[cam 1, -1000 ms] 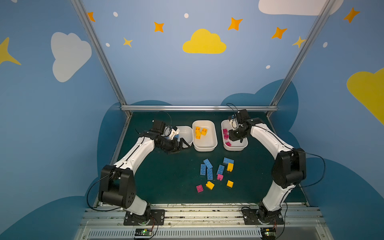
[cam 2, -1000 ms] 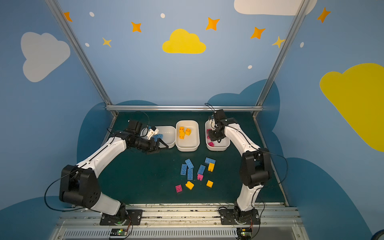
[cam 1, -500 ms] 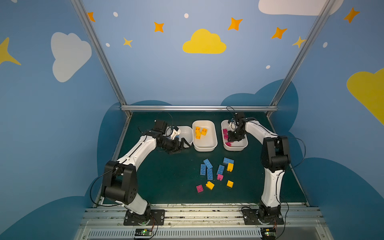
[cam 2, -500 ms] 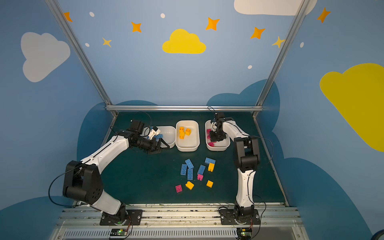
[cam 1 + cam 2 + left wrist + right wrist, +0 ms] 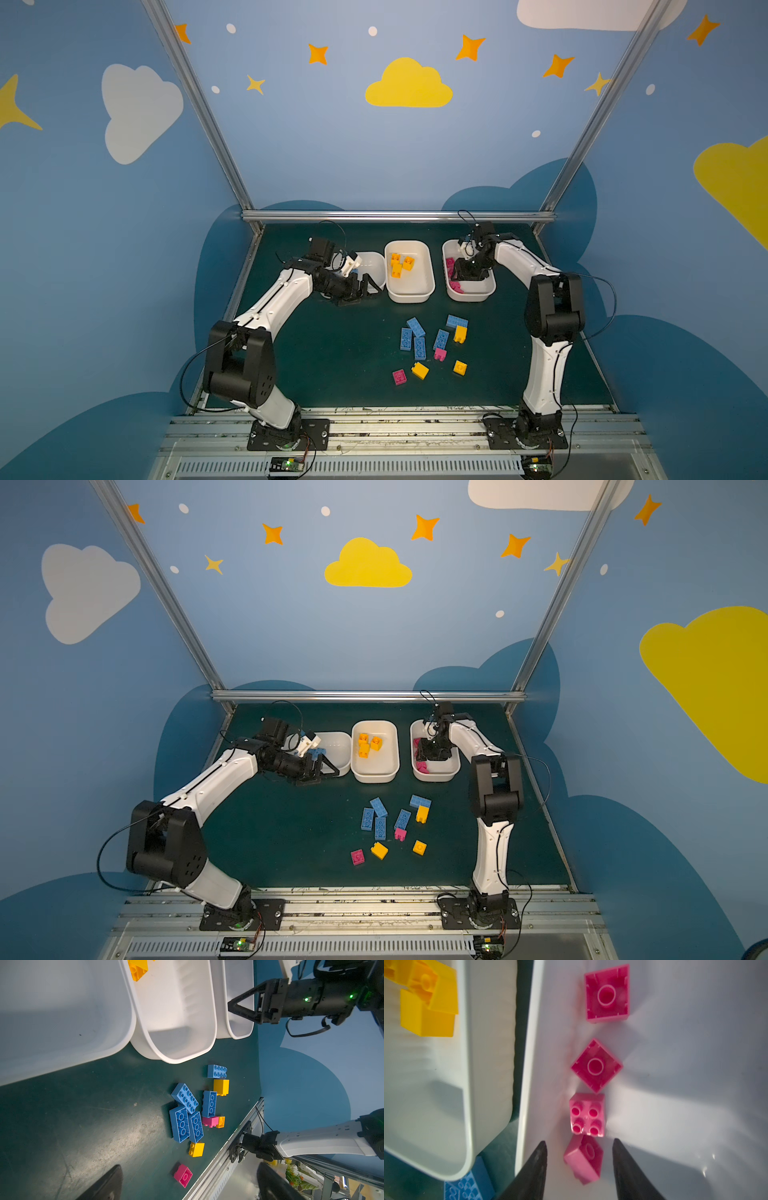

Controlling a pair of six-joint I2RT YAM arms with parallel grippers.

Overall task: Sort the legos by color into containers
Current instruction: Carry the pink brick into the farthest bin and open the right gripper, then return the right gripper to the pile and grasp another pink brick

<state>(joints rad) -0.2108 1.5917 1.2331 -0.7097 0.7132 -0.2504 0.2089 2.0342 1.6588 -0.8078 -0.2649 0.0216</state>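
A pink brick (image 5: 584, 1159) is newly released by the right gripper (image 5: 579, 1140) into the rightmost tray (image 5: 469, 296); one more piece is sorted.

blue cloud-painted walls (image 5: 332, 145), dark green tabletop (image 5: 332, 353).

A robot lab booth: cloud-painted walls (image 5: 316, 158), aluminium frame (image 5: 395, 216).

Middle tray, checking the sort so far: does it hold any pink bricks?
No, in a top view the middle tray holds only yellow bricks.
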